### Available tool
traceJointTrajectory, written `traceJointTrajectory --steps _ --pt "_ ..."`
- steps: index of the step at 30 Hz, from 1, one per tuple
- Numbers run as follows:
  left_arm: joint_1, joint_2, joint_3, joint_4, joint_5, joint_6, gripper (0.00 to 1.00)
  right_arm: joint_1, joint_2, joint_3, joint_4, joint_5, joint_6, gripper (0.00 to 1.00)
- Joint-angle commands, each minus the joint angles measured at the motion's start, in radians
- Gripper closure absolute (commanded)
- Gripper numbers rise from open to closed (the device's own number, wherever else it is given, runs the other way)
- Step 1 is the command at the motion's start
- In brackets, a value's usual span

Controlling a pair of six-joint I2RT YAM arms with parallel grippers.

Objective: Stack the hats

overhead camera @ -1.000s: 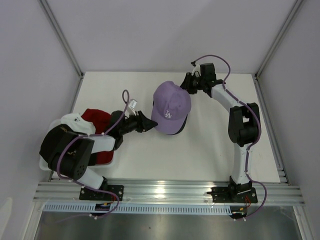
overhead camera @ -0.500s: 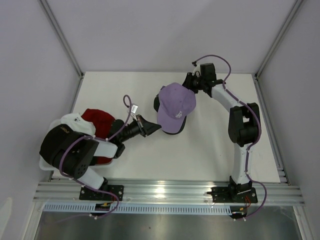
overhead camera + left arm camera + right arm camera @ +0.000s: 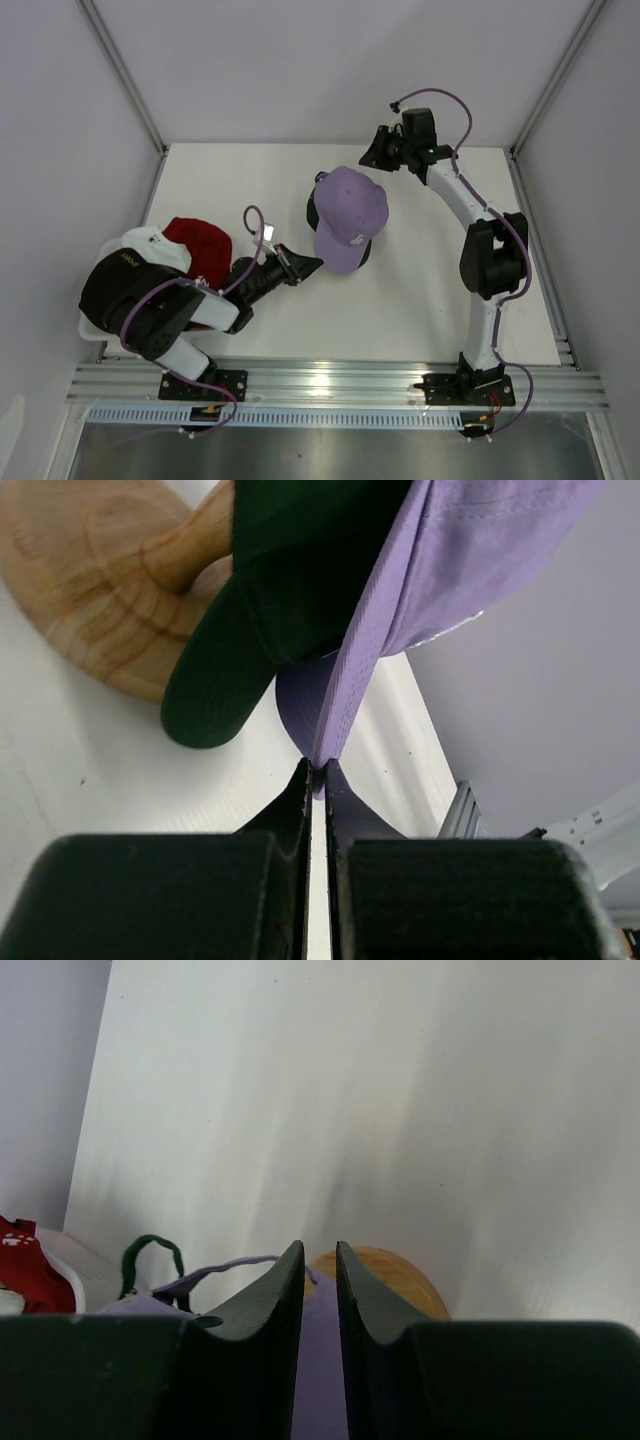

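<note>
1. The left gripper (image 3: pixel 308 264) is pinched on the brim edge of the lavender cap (image 3: pixel 350 205). In the left wrist view its fingers (image 3: pixel 296 800) are pressed together with the thin purple fabric between the tips.
2. The brim runs up and away from that grip. The cap's crown sits over the wooden stand (image 3: pixel 90 590) near the middle of the table (image 3: pixel 400 290).
3. A dark green cap (image 3: pixel 230 670) lies under the lavender one on the same stand. Its brim pokes out just beside the pinched brim, and from above dark parts show at the crown's left side and at the right of the lavender brim.
4. The right gripper (image 3: pixel 376 150) is off the cap, above the table's far edge behind the stand. Its fingers (image 3: pixel 275 1290) are drawn nearly together with a narrow slit between them and nothing in it.
5. In the right wrist view the stand's wooden edge, the lavender back strap and a green strap loop (image 3: pixel 152 1250) lie below the fingertips.
6. A red cap (image 3: pixel 200 240) and a white cap (image 3: pixel 150 243) lie at the table's left side, touching each other, well apart from the stand and partly hidden by the left arm.
</note>
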Motion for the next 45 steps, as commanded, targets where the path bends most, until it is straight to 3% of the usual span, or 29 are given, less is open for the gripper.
traceJointTrajectory --steps 1,10,13,14,16,17,20,22,24,25,26,29,32,36,37,39,40,45 --pt "-0.022 0.034 -0.049 0.032 -0.177 -0.059 0.99 0.038 -0.016 0.069 -0.028 0.032 -0.006 0.77" --pt "-0.057 0.106 -0.072 0.170 -0.243 -0.117 0.98 0.099 0.020 0.164 -0.057 0.064 -0.016 0.76" --pt "-0.057 0.105 -0.093 0.212 -0.253 -0.094 0.85 0.121 0.032 0.184 -0.080 0.093 -0.046 0.72" --pt "-0.057 0.097 -0.093 0.212 -0.253 -0.083 0.74 0.123 0.038 0.188 -0.082 0.093 -0.050 0.71" --pt "-0.057 0.053 -0.077 0.174 -0.240 -0.041 0.64 0.129 0.052 0.210 -0.090 0.096 -0.061 0.71" --pt "-0.057 0.032 -0.071 0.107 -0.232 -0.024 0.50 0.132 0.072 0.225 -0.099 0.096 -0.064 0.70" --pt "-0.057 -0.094 -0.026 -0.042 -0.224 0.067 0.31 0.135 0.118 0.323 -0.177 0.099 -0.099 0.63" --pt "-0.057 -0.240 0.023 -0.248 -0.253 0.154 0.25 0.136 0.123 0.363 -0.223 0.116 -0.141 0.56" --pt "-0.054 -0.350 0.070 -0.444 -0.354 0.263 0.15 0.136 0.106 0.403 -0.242 0.137 -0.174 0.41" --pt "-0.051 -0.445 0.151 -0.629 -0.391 0.306 0.11 0.136 0.094 0.412 -0.252 0.174 -0.205 0.34" --pt "-0.034 -0.484 0.179 -0.697 -0.417 0.349 0.05 0.136 0.078 0.420 -0.252 0.199 -0.217 0.21" --pt "0.077 -0.545 0.328 -0.871 -0.317 0.458 0.03 0.132 0.006 0.420 -0.246 0.297 -0.260 0.01" --pt "0.153 -0.486 0.494 -0.992 -0.125 0.473 0.03 0.103 -0.063 0.417 -0.260 0.326 -0.259 0.01" --pt "0.156 -0.319 0.696 -1.153 0.062 0.559 0.01 0.002 -0.159 0.344 -0.282 0.178 -0.167 0.01" --pt "0.156 -0.280 0.806 -1.193 0.099 0.558 0.01 -0.021 -0.223 0.242 -0.244 0.147 -0.144 0.01" --pt "0.155 -0.186 0.844 -1.291 0.121 0.541 0.01 -0.071 -0.302 0.096 -0.168 0.072 -0.104 0.00" --pt "0.155 -0.164 0.871 -1.301 0.130 0.532 0.01 -0.078 -0.343 -0.057 -0.084 0.068 -0.098 0.01" --pt "0.155 -0.088 0.879 -1.267 0.181 0.475 0.04 -0.106 -0.558 -0.369 0.062 0.064 -0.066 0.01"
